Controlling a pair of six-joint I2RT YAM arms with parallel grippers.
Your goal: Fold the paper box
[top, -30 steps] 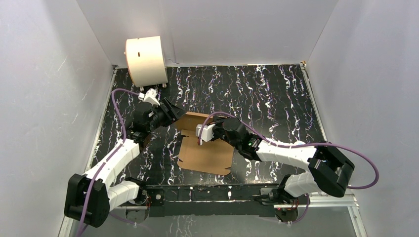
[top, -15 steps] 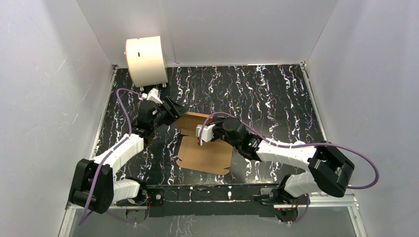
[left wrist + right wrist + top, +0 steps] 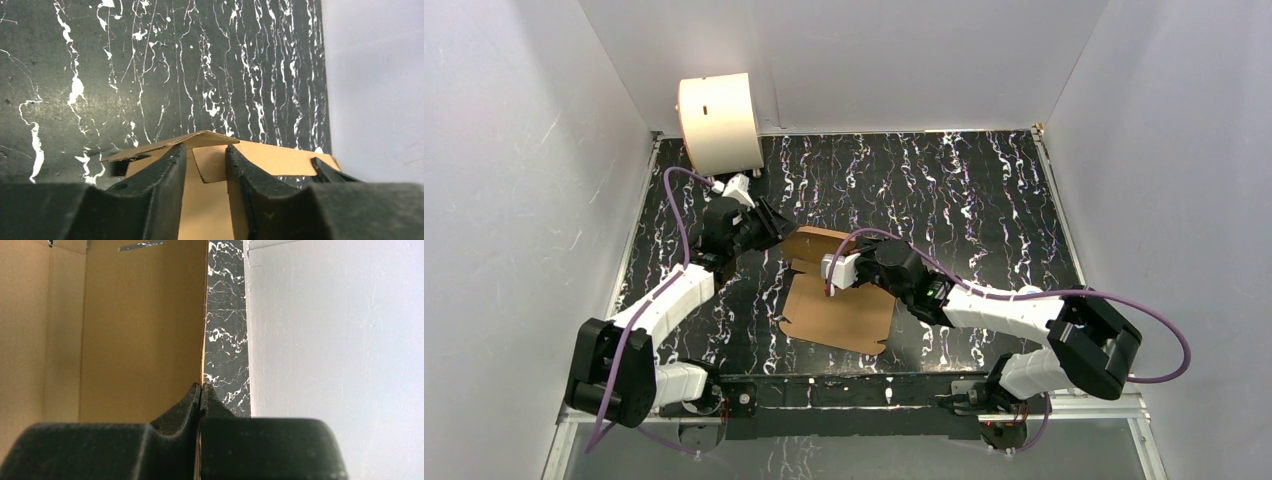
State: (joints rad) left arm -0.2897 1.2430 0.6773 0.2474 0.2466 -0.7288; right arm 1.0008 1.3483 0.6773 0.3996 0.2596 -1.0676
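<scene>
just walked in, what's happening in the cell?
Two arms are folding a cardboard box on the table. The right end effector is shut on a thin edge of one panel, pinning it. The left end effector is at the raised flap on the far left side of the box, jaws apart, with no clamp visible. The main panel lies flat, so the box is only partly folded. A drum sits in the far left corner, with neither arm on it.
</scene>
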